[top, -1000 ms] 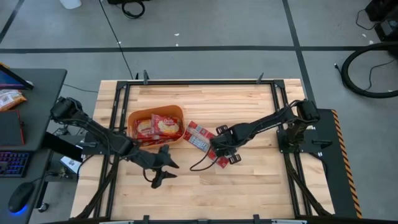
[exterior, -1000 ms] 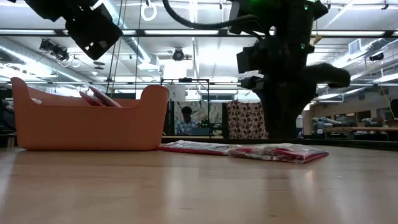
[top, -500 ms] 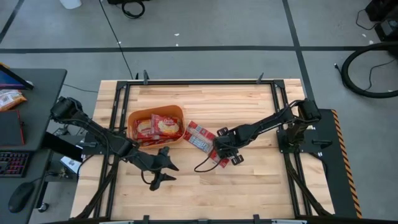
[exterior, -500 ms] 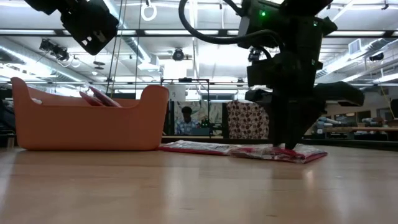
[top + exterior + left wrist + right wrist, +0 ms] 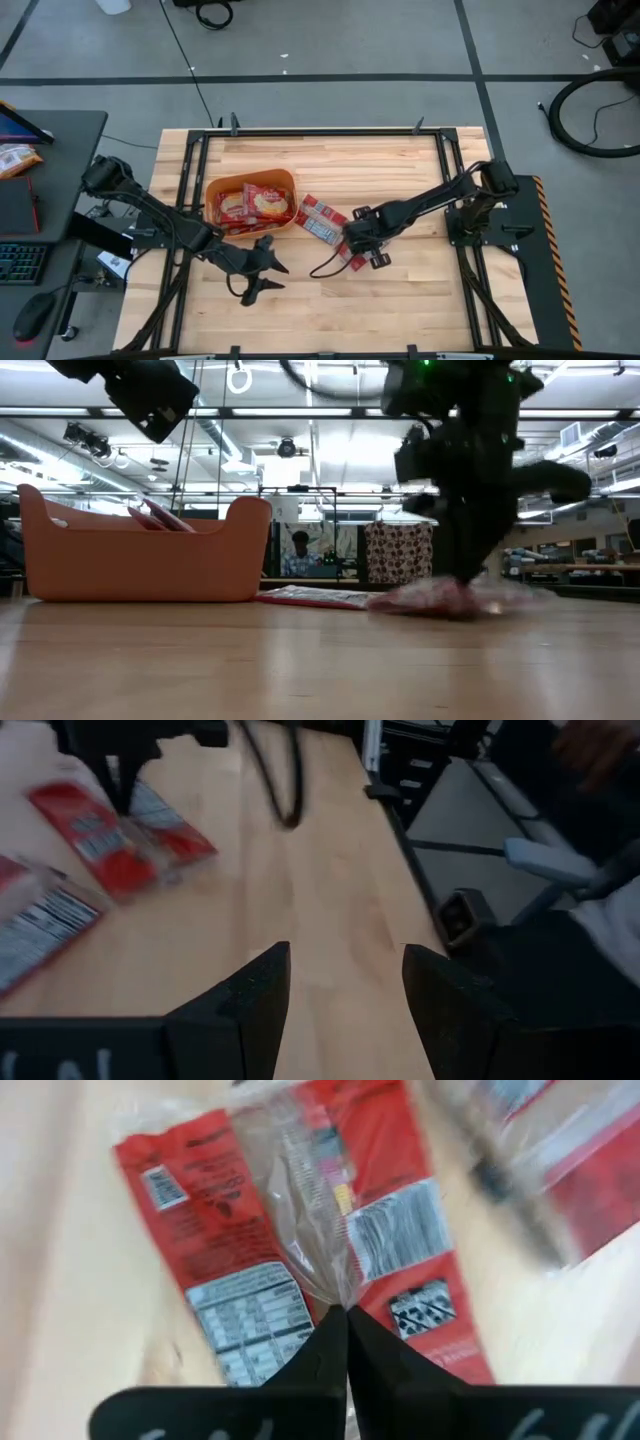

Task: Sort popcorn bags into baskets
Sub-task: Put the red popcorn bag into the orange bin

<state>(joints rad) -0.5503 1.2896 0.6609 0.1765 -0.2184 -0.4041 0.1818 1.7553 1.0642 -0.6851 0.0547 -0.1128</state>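
The orange basket (image 5: 212,190) (image 5: 140,565) stands left of the table's middle, with several red and white popcorn bags (image 5: 262,203) lying inside. More bags lie flat on the wood to its right (image 5: 318,217) (image 5: 315,597). My right gripper (image 5: 352,243) (image 5: 347,1315) is down on the nearest of these bags (image 5: 250,1250) (image 5: 450,600), shut on it. My left gripper (image 5: 266,275) (image 5: 345,985) hovers open over bare wood near the table's near edge, in front of the basket, touching nothing. My right gripper pinches the bag's clear wrapper along the seam in the middle of its printed back (image 5: 335,1280) between its two fingers (image 5: 310,1355). The fingers come from above, pointing down. In the low view the bag still sits at table level under the gripper.
The left wrist view shows the bags on the table (image 5: 110,840) and the right arm beyond them. Bare wood lies along the table's near edge and far right part (image 5: 420,290). A desk with a keyboard stands off the table's left (image 5: 30,250).
My right gripper has come down from above the table onto the bag right of the basket. That bag now shows blurred under the fingers, stirred where it lies. The left arm has kept still.
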